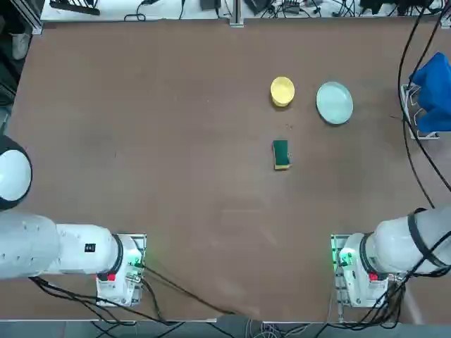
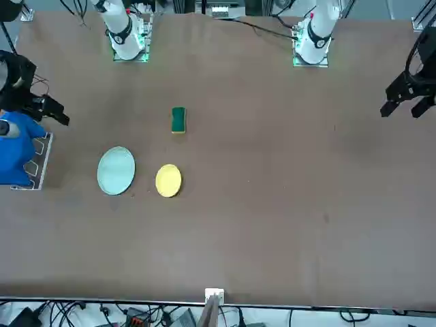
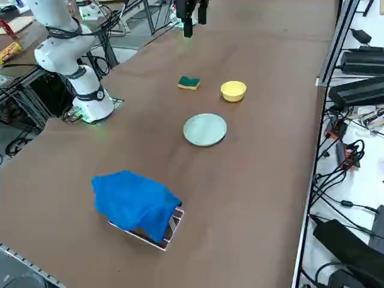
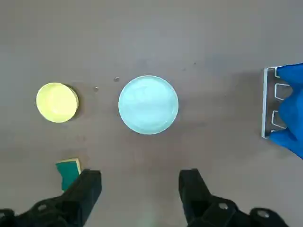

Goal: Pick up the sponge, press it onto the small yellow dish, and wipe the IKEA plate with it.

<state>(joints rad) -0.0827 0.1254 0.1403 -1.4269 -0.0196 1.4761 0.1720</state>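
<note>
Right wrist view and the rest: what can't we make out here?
- sponge: wrist view, partly behind a fingertip of the open right gripper.
- Rack: right side view, mostly under the blue cloth; contents unseen.
- small yellow dish, IKEA plate: clear in the wrist view, both look clean.

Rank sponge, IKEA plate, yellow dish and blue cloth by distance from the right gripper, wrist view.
From the open right gripper:
1. sponge, by its finger, and IKEA plate, ahead: too close to call.
2. yellow dish, beyond the sponge.
3. blue cloth, on the robot's right.
</note>
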